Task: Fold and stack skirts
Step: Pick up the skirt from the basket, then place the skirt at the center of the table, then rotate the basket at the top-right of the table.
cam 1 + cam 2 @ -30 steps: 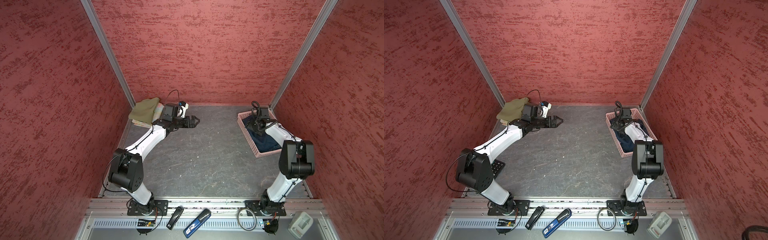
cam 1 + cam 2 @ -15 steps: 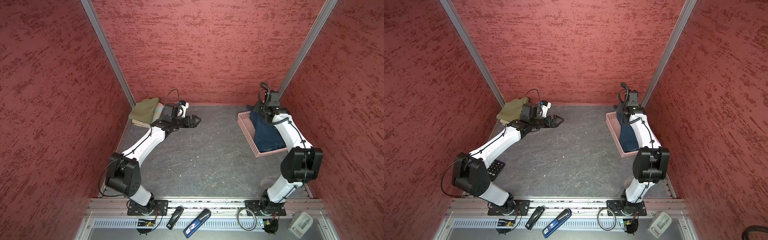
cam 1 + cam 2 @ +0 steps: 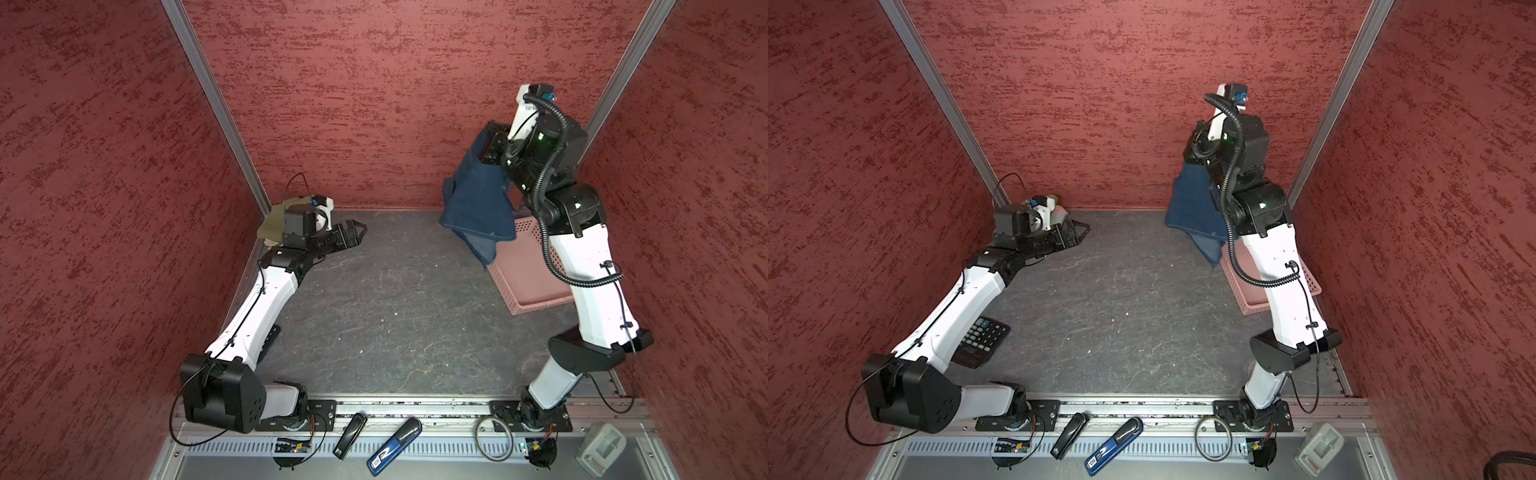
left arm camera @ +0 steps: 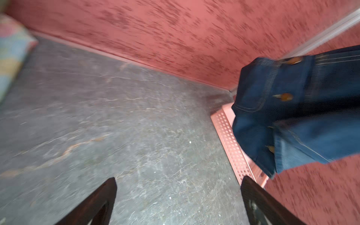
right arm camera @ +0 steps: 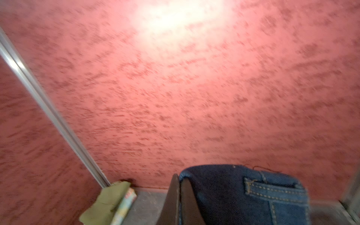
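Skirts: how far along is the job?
Done: the folded olive-green cloth skirt lies on the pastel floral skirt. In hand: the dark-blue denim button-front skirt hangs from the shut right gripper above the pink perforated plastic basket. Left: folding and stacking it.

denim skirt (image 3: pixel 478 203): dark blue, pale contrast stitching, orange-brown buttons (image 4: pixel 285 96).
green skirt (image 5: pixel 105 202): plain olive.
floral skirt (image 4: pixel 11 48): pastel print in pink, yellow and light blue.
basket (image 3: pixel 527 230): pink, rows of small holes.
worktop (image 3: pixel 374 311): dark grey, thin pale veins like slate.
walls (image 3: pixel 374 83): pinkish red with darker red streaks. corner posts (image 3: pixel 217 108): silver.
left arm (image 3: pixel 262 307) and right arm (image 3: pixel 590 282): white shells, black joints.
calculator (image 3: pixel 982 336): black, pale key markings.
past the worktop's front edge: one black gadget (image 3: pixel 349 430), one blue-and-black gadget (image 3: pixel 392 446).
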